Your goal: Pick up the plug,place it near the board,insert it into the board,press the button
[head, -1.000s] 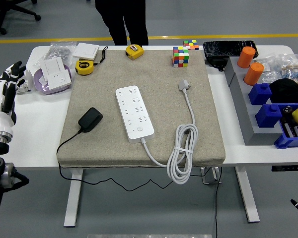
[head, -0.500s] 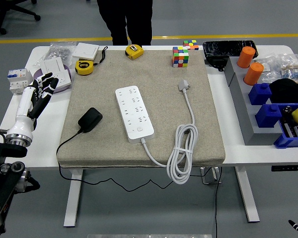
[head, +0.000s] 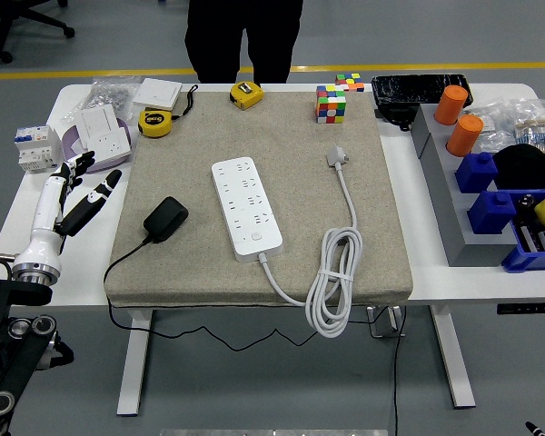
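On the beige fabric mat (head: 381, 245) that covers the middle of the white tabletop (head: 418, 282), the black plug adapter (head: 164, 219) lies flat near the mat's left side, its thin black cord trailing off the near-left edge and under the table. Just to its right, apart from it, sits the white rectangular power strip (head: 246, 207), the board of the task, lying at a slight angle with its round button (head: 254, 238) near the closer end. Every socket on the strip that shows looks empty, so the plug is not inserted; whether the button is on or off cannot be read from this view.

Left of the mat, the left robot hand (head: 80, 195) hovers over the bare tabletop, near the plug but clear of it, with its fingers spread loosely and holding nothing. The right arm shows only as a dark tip at the lower right corner, too little to call a hand.

Judged from how things lie, the plug sits near the board but not in it, so insertion and the button press look outstanding; the hand's place suggests a reach toward the plug. A person in dark clothes (head: 245, 36) stands at the far side, hands not in view.
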Controlling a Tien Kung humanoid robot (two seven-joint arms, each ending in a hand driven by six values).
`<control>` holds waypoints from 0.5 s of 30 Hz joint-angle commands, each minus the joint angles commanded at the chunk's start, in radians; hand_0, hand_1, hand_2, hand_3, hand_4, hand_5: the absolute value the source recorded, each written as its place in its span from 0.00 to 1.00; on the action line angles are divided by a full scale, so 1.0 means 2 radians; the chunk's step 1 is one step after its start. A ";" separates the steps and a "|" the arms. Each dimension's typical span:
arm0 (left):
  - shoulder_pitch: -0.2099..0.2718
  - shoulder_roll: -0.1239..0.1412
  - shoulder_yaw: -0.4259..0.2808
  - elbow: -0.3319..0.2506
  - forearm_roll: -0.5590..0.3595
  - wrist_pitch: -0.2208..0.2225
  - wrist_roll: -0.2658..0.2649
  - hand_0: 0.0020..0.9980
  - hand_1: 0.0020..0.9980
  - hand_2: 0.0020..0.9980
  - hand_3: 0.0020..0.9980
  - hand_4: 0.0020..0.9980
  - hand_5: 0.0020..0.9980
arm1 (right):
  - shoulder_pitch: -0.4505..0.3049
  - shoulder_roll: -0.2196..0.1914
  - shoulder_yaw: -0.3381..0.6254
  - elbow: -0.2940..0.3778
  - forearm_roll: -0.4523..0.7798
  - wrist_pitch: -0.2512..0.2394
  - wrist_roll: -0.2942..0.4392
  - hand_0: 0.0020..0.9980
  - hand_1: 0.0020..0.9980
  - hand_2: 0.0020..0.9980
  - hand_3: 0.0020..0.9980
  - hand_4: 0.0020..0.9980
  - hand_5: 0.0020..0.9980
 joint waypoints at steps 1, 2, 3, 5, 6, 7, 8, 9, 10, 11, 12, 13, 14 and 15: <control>0.000 0.000 -0.003 0.000 0.009 0.000 0.003 1.00 1.00 0.99 0.98 1.00 0.81 | -0.001 0.002 0.013 0.000 -0.020 0.004 -0.003 1.00 1.00 1.00 1.00 1.00 1.00; 0.000 -0.001 -0.007 0.000 0.020 -0.001 0.006 1.00 1.00 0.99 0.98 1.00 0.81 | -0.001 0.004 0.024 0.000 -0.042 0.009 -0.007 1.00 1.00 1.00 1.00 1.00 1.00; 0.000 -0.001 -0.010 -0.001 0.026 -0.003 0.007 1.00 1.00 0.99 0.98 1.00 0.81 | -0.001 0.005 0.027 0.000 -0.062 0.014 -0.011 1.00 1.00 1.00 1.00 1.00 1.00; -0.001 -0.003 -0.014 -0.001 0.032 -0.004 0.008 1.00 1.00 1.00 1.00 1.00 0.84 | -0.001 0.008 0.033 0.000 -0.101 0.024 -0.020 1.00 1.00 1.00 1.00 1.00 1.00; -0.001 -0.004 -0.015 0.000 0.029 -0.004 0.006 1.00 1.00 1.00 1.00 1.00 0.84 | -0.001 0.009 0.036 0.000 -0.111 0.029 -0.025 1.00 1.00 1.00 1.00 1.00 1.00; -0.002 -0.005 -0.017 0.001 0.020 -0.004 0.001 1.00 1.00 1.00 1.00 1.00 0.84 | -0.001 0.010 0.040 0.000 -0.115 0.035 -0.032 1.00 1.00 1.00 1.00 1.00 1.00; -0.004 -0.006 -0.019 0.002 0.008 -0.004 -0.004 1.00 1.00 1.00 1.00 1.00 0.84 | -0.001 0.012 0.043 0.000 -0.115 0.036 -0.036 1.00 1.00 1.00 1.00 1.00 1.00; -0.004 -0.007 -0.021 0.003 0.000 -0.004 -0.006 1.00 1.00 1.00 1.00 1.00 0.84 | -0.001 0.012 0.044 0.000 -0.115 0.034 -0.038 1.00 1.00 1.00 1.00 1.00 1.00; -0.006 -0.009 -0.023 0.005 -0.011 -0.005 -0.009 1.00 1.00 1.00 1.00 1.00 0.95 | 0.000 0.013 0.049 0.000 -0.114 0.031 -0.040 0.96 0.92 0.89 0.97 1.00 1.00; -0.008 -0.010 -0.025 0.006 -0.018 -0.005 -0.011 1.00 1.00 1.00 1.00 1.00 0.95 | 0.000 0.014 0.055 0.000 -0.114 0.029 -0.043 0.96 0.92 0.89 0.97 1.00 1.00; -0.008 -0.010 -0.026 0.007 -0.022 -0.005 -0.012 1.00 1.00 1.00 1.00 1.00 0.95 | 0.000 0.014 0.059 0.000 -0.114 0.028 -0.044 0.96 0.92 0.89 0.97 1.00 1.00; -0.009 -0.010 -0.026 0.008 -0.025 -0.005 -0.013 1.00 1.00 1.00 1.00 1.00 0.95 | 0.000 0.014 0.065 0.000 -0.115 0.025 -0.046 0.96 0.92 0.89 0.97 1.00 1.00; -0.010 -0.010 -0.026 0.008 -0.026 -0.005 -0.012 1.00 1.00 1.00 1.00 1.00 0.95 | 0.000 0.014 0.070 0.000 -0.117 0.021 -0.046 0.96 0.92 0.89 0.97 1.00 1.00; -0.010 -0.010 -0.025 0.009 -0.027 -0.005 -0.012 1.00 1.00 1.00 1.00 1.00 0.95 | -0.001 0.014 0.076 0.000 -0.120 0.016 -0.046 0.96 0.92 0.89 0.97 1.00 1.00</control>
